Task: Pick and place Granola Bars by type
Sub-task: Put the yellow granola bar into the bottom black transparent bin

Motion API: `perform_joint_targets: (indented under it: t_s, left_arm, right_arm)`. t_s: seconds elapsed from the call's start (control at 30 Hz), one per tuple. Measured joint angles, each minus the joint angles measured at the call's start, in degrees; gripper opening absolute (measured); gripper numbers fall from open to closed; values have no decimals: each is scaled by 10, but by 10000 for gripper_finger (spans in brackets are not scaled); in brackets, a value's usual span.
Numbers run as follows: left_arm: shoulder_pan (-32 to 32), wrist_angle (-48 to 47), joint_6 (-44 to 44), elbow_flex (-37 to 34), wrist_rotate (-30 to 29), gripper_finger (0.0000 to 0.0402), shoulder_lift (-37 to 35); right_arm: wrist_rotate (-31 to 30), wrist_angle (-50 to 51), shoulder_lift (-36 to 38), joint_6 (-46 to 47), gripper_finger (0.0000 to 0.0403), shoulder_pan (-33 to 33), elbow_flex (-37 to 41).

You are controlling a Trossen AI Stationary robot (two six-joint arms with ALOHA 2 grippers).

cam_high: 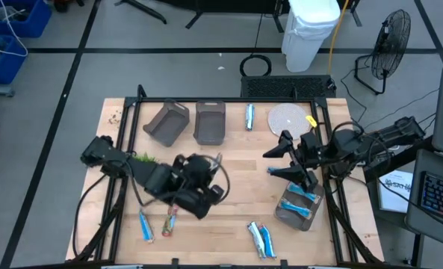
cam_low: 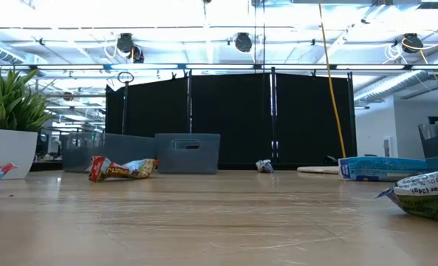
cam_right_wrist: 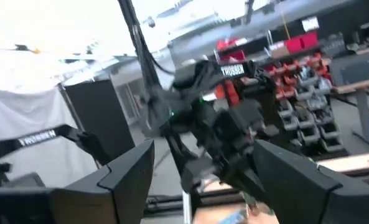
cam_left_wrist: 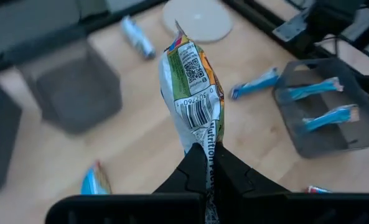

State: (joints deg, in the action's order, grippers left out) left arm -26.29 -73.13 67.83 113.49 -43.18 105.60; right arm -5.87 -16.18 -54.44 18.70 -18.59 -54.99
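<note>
My left gripper [cam_left_wrist: 207, 163] is shut on a granola bar [cam_left_wrist: 192, 81] in a green, white and orange wrapper, held above the middle of the table [cam_high: 236, 187]. My right gripper [cam_high: 270, 163] hangs open and empty above the right half, its fingers [cam_right_wrist: 131, 171] pointing toward the left arm. Two blue-wrapped bars [cam_left_wrist: 321, 102] lie in a grey-brown bin [cam_high: 299, 205] at the right. Another blue bar [cam_left_wrist: 256, 83] lies beside that bin. More bars lie flat near the front edge [cam_high: 146, 224], [cam_high: 169, 222], [cam_high: 259, 237], and one [cam_high: 249, 116] lies at the back. My left gripper pinches one end of the wrapper [cam_left_wrist: 204, 140] between its two fingers. The fingers slant downward and lie along the bar. The bar sticks out beyond the fingertips, lifted clear of the table, its barcode side facing the wrist camera.
Two more grey-brown bins [cam_high: 166, 122], [cam_high: 210, 122] stand at the back, next to a white disc [cam_high: 288, 118]. A green plant [cam_low: 12, 125] in a white pot stands at the left. Bare wood lies between the two arms.
</note>
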Motion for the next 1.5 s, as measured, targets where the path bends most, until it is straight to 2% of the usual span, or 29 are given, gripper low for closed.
perform_joint_targets:
  t_s: [0.13, 0.23, 0.4, 0.5, 0.63, 0.8, 0.97, 1.13, 1.5]
  left_arm:
    - [27, 47, -137, 42, 10, 9, 0]
    - [47, 88, -228, 63, 32, 9, 0]
    - [80, 134, -344, 83, 64, 9, -5]
    - [99, 156, -411, 85, 83, 9, -24]
    - [124, 202, -492, 87, 116, 9, -54]
    - [152, 261, -565, 86, 165, 9, -75]
    - [171, 316, -614, 86, 211, 9, -89]
    - [188, 342, -626, 87, 259, 9, -88]
    - [200, 345, -627, 86, 264, 9, -82]
  right_arm:
    - [-2, 95, -26, -2, 263, 17, -65]
    - [-2, 127, -47, -9, 263, 30, -103]
    - [-23, 133, -68, -48, 263, 54, -140]
    - [-48, 145, -68, -65, 263, 74, -154]
    - [-52, 144, -65, -76, 263, 105, -167]
    - [-92, 139, -69, -79, 263, 121, -173]
    - [-92, 130, -75, -89, 263, 126, -173]
    - [-91, 102, -92, -90, 263, 126, -173]
    - [-90, 93, -102, -90, 263, 121, -173]
